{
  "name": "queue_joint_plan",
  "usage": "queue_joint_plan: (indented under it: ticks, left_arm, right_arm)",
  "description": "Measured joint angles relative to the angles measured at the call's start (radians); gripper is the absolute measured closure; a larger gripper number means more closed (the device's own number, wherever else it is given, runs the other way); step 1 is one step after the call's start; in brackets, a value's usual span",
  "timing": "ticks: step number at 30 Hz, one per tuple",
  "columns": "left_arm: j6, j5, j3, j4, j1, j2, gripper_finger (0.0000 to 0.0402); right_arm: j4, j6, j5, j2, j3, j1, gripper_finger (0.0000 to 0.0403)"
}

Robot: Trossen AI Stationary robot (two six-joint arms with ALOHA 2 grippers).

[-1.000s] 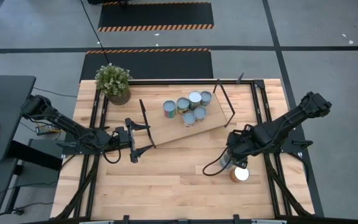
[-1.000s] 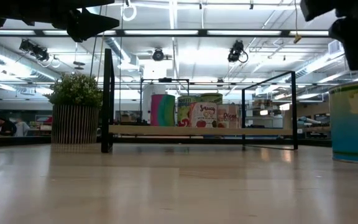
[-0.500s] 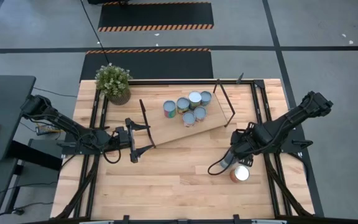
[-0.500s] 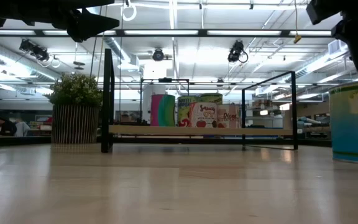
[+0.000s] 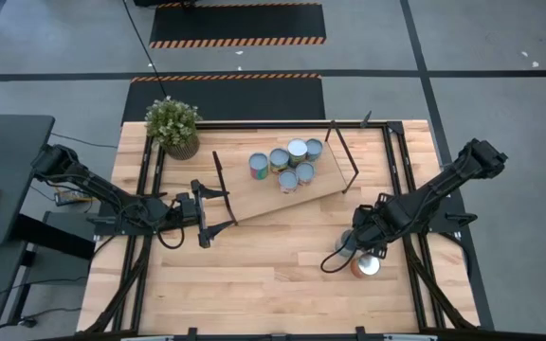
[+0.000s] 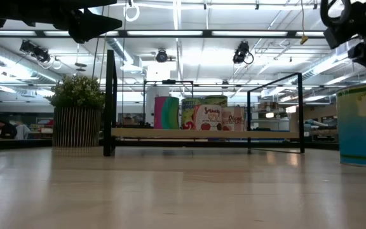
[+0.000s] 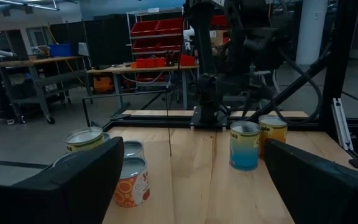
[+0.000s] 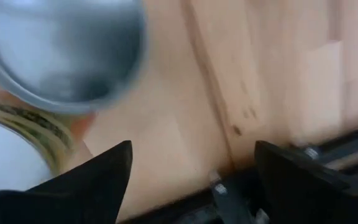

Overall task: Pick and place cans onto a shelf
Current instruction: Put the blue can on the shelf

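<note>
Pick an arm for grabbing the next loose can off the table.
Right. The right gripper hangs open right above the two loose cans by the table's right side. The left gripper waits open at the shelf's left end, far from them.

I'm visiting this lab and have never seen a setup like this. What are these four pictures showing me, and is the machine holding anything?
It is a robot with two dark arms at a wooden table. One picture looks straight down, one looks level across the tabletop, and two come from cameras on the wrists. Six cans stand on a low wooden shelf beside a potted plant. Two more cans wait on the bare table. The right gripper, jaws open, hangs over those two and holds nothing. The left gripper, also open and empty, waits by the shelf's end.
</note>
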Motion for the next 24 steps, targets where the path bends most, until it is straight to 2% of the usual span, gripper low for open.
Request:
queue_joint_plan:
  ticks: [8, 17, 24]
  left_arm:
    - [0.0, 0.0, 0.0, 0.0, 0.0, 0.0, 0.0013]
    - [-0.006, 0.0, 0.0, 0.001, 0.002, 0.0, 0.0013]
    - [-0.006, 0.0, 0.0, 0.001, 0.002, 0.0, 0.0013]
  right_arm:
    - [0.111, -0.064, -0.029, 0.0, -0.048, 0.001, 0.0006]
    - [0.273, -0.238, 0.08, 0.003, -0.048, -0.042, 0.0013]
    - [0.38, -0.385, 0.107, 0.059, -0.048, -0.098, 0.0013]
